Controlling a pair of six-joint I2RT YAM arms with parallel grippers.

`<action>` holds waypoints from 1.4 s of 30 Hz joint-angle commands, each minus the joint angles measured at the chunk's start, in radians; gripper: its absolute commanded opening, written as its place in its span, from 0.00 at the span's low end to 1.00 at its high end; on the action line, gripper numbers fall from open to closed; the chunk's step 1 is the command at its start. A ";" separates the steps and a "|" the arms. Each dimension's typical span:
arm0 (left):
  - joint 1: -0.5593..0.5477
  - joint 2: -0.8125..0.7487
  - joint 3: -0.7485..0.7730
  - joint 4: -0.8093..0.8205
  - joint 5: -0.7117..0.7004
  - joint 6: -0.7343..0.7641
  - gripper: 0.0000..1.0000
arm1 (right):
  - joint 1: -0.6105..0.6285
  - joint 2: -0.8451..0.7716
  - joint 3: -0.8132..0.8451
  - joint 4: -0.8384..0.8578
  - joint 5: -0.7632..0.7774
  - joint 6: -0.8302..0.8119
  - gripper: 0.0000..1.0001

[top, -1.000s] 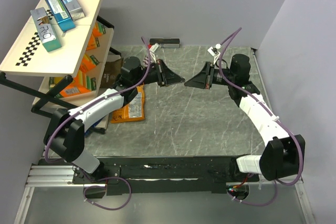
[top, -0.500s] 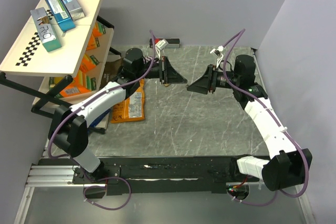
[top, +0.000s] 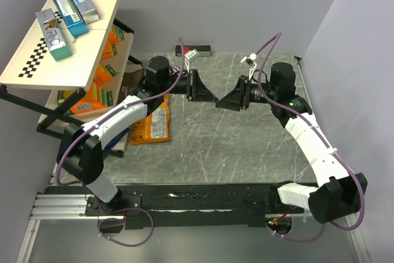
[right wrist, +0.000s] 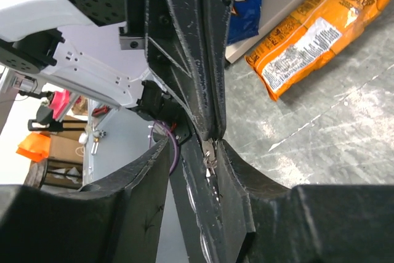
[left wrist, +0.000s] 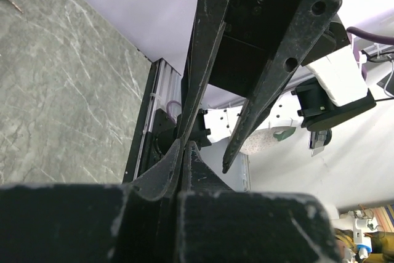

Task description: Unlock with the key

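Grey marbled table [top: 234, 152] carries your two arms, which meet nose to nose near the back. You have one left tool [top: 214, 97] and one right tool [top: 219, 103], tip against tip above the surface.

Your left tool is pinched fully together. In the right wrist view one small sliver of pale metal sits at its very tips; it looks to be the key [right wrist: 209, 154], though it is too small to be sure. Your right tool stands roughly half spread, gripping nothing, its two fingers [right wrist: 246, 183] straddling the left tool's closed tips. One finger lies close along them and the other stands apart.

Count three cartons [top: 54, 35] on the top board of the shelf rack [top: 92, 38] at the left, and one orange snack bag [top: 154, 124] flat on the table beside your left forearm. One black bar [top: 196, 49] lies along the back edge with one small red thing [top: 180, 48] at its left end.

Walls close the back and right sides. The rack crowds your left arm. The broadest stretch of table lies between the tools and the near rail [top: 184, 201].
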 commanded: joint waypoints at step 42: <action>0.106 0.006 0.062 -0.150 -0.287 0.136 0.87 | -0.020 -0.011 -0.085 -0.006 0.119 -0.011 0.00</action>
